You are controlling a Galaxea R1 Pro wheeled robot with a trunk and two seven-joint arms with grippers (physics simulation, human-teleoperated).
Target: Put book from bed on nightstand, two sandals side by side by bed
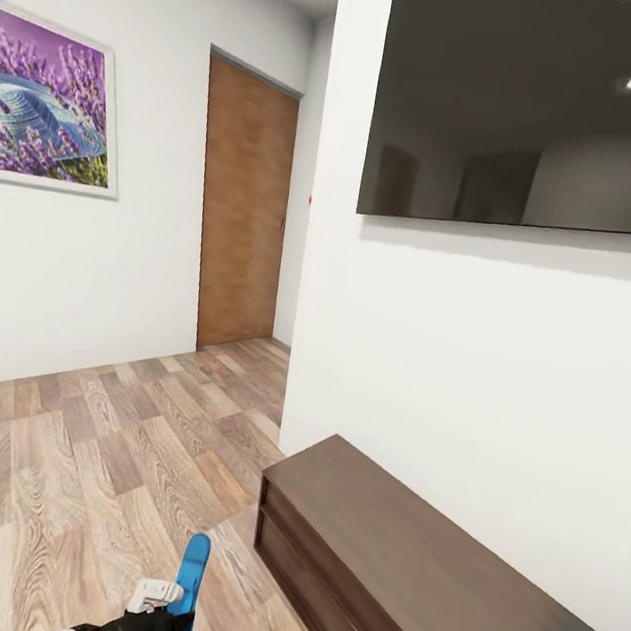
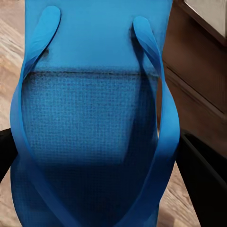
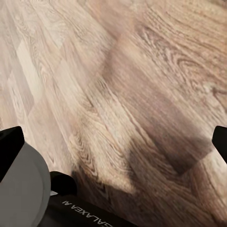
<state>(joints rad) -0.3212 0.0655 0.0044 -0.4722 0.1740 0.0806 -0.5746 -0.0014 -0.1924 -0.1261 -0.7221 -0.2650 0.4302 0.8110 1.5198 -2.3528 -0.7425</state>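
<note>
Lettering on robot base (image 3: 90, 218) apparently reads "GALAXEA", upside down.

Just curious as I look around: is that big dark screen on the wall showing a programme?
No, the wall screen is dark in the head view, with only faint reflections of ceiling lights and the room on it.

**Even, soft light with one blurred corner**

The head view is bright and evenly lit, the white wall (image 1: 468, 379) nearly shadowless. The dark wall screen (image 1: 539, 106) mirrors three ceiling lights as small white spots near its upper right corner, plus a faint room reflection. Below the screen, the low cabinet (image 1: 399, 571) smears into blur at its far right end. Straight lines stay straight towards the frame edges. In the left wrist view the blue sandal (image 2: 94, 118) looks soft and grainy. In the right wrist view a broad dim shadow crosses the plank floor (image 3: 142, 71).
</note>
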